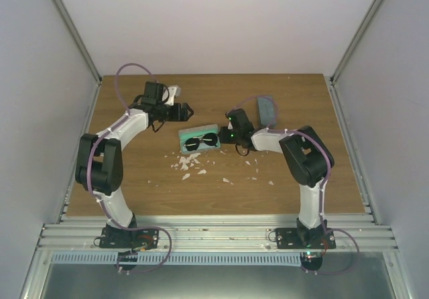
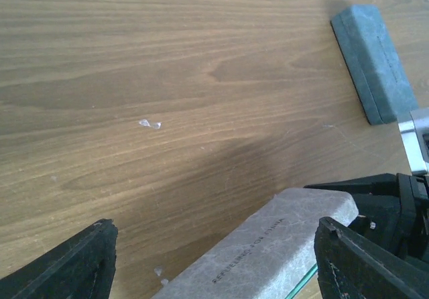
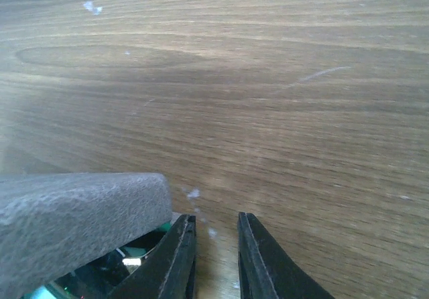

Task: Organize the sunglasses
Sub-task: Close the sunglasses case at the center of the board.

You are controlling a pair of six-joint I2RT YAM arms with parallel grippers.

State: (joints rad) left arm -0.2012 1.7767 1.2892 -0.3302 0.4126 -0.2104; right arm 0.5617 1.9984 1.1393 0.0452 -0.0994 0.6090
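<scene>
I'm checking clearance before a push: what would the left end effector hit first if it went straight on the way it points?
Most likely the grey case lid, right ahead between the left end effector's open fingers; depth is unclear.

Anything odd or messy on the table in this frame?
Yes: small white flakes lie scattered on the table just in front of the open case holding the sunglasses. They look like debris, not part of the set.

Wooden table (image 1: 167,198). Near centre, open case (image 1: 199,138), green-lined. Toward 2 o'clock, closed blue-grey case (image 1: 267,109). From centre toward 6 o'clock, scattered white scraps (image 1: 188,165).
</scene>
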